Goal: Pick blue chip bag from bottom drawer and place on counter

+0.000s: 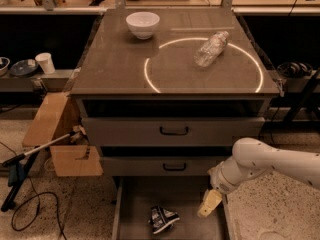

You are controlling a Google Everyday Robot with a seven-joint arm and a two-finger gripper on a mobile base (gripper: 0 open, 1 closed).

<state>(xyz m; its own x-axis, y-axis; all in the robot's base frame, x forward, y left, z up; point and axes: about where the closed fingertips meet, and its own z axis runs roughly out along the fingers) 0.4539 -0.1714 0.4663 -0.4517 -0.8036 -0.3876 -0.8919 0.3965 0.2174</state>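
The blue chip bag [162, 218] lies crumpled on the floor of the open bottom drawer [135, 204], near its front middle. My gripper [209, 204] hangs at the end of the white arm over the right side of the drawer, to the right of the bag and apart from it. It holds nothing that I can see. The counter [120, 59] above carries the glowing white circle [150, 79].
A white bowl [143, 24] stands at the counter's back left. A clear plastic bottle [211, 48] lies inside the circle. Two drawers with black handles [174, 131] are above the open one. A cardboard box [55, 139] and a grabber tool [30, 156] stand on the floor at left.
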